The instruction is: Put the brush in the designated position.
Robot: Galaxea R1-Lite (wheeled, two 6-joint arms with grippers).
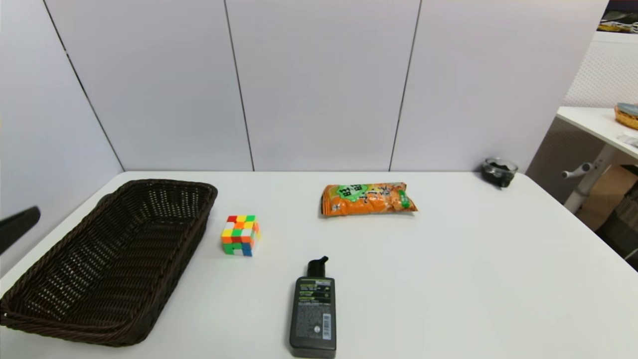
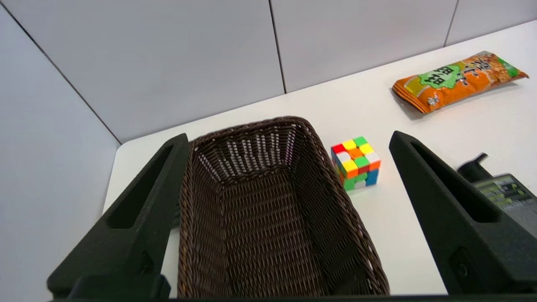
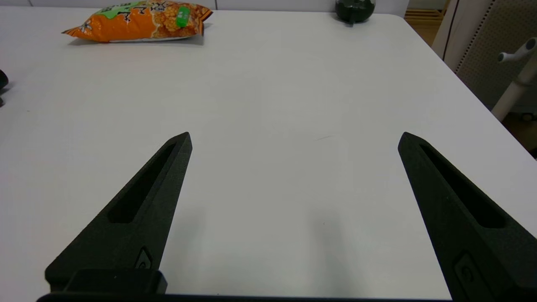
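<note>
- The left gripper (image 2: 287,138) is hanging with its fingers spread wide and gripping nothing, looking down the length of the wicker basket (image 1: 75,324); in the head view only a dark tip of it is showing at the left edge.
- The right gripper (image 3: 293,136) is hovering over bare white table (image 3: 272,105), fingers likewise spread and empty.
- A dark pump bottle (image 1: 313,314) is lying near the front edge, nozzle pointing away; this is not the brush.
- A colour cube (image 1: 240,235) is sitting just beside the basket's right wall.
- An orange snack bag (image 1: 368,199) is lying farther back, and a small dark jar (image 1: 499,172) at the far right corner.
- The brush is showing in no view, so its direction from either set of fingers, its long axis and the nearer arm cannot be told.
</note>
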